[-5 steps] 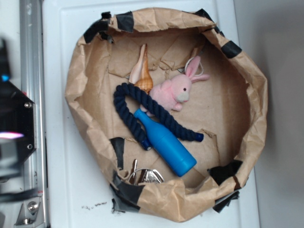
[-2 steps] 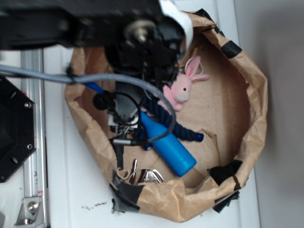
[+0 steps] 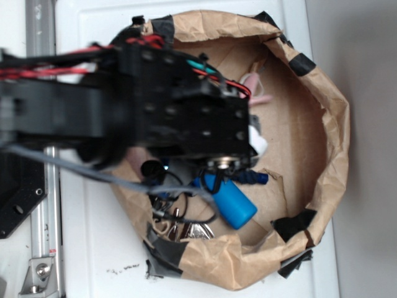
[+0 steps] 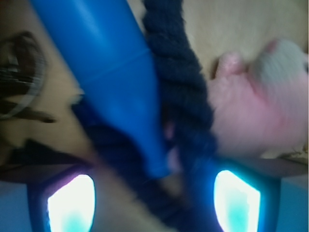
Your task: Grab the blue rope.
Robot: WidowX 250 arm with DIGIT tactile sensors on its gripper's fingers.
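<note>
Blue rope (image 4: 181,92) beside blue bottle (image 4: 116,72), pink plush (image 4: 251,116), no legible writing

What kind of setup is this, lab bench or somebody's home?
Most likely a lab bench for robot data collection: a white table with a metal rail at its edge, and a taped brown paper bin holding odd props such as the blue rope, a blue bottle and a pink plush.

White table (image 3: 93,248); paper basket (image 3: 322,124) atop
</note>
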